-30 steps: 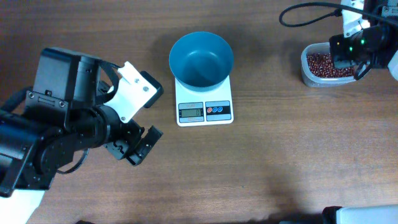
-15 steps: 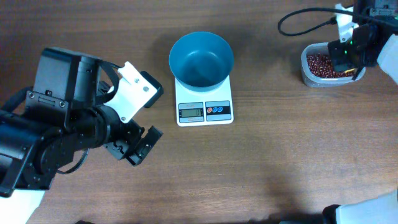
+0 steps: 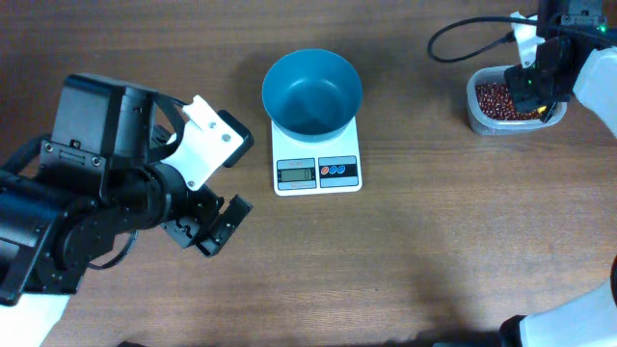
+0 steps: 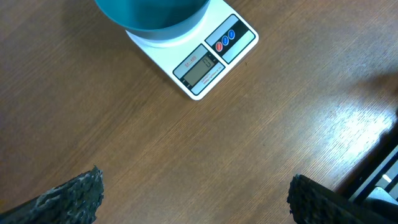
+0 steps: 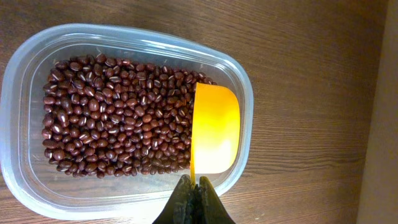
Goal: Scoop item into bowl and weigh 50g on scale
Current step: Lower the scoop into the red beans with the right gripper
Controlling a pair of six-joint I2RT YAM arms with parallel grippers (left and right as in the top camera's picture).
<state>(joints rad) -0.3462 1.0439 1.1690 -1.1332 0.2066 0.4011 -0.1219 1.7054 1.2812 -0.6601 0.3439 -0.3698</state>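
Our right arm [image 3: 596, 82] has moved only a little since a second ago, and our right fingers [image 5: 185, 202] clench the yellow scoop [image 5: 214, 137], empty in the clear tub [image 5: 15, 124] beside the beans [image 5: 112, 112]. We cannot read the scale [image 3: 316, 159] display; the teal bowl [image 3: 311, 92] on it is empty. Our left fingers [image 4: 74, 196] hang spread above the table [image 3: 434, 251].
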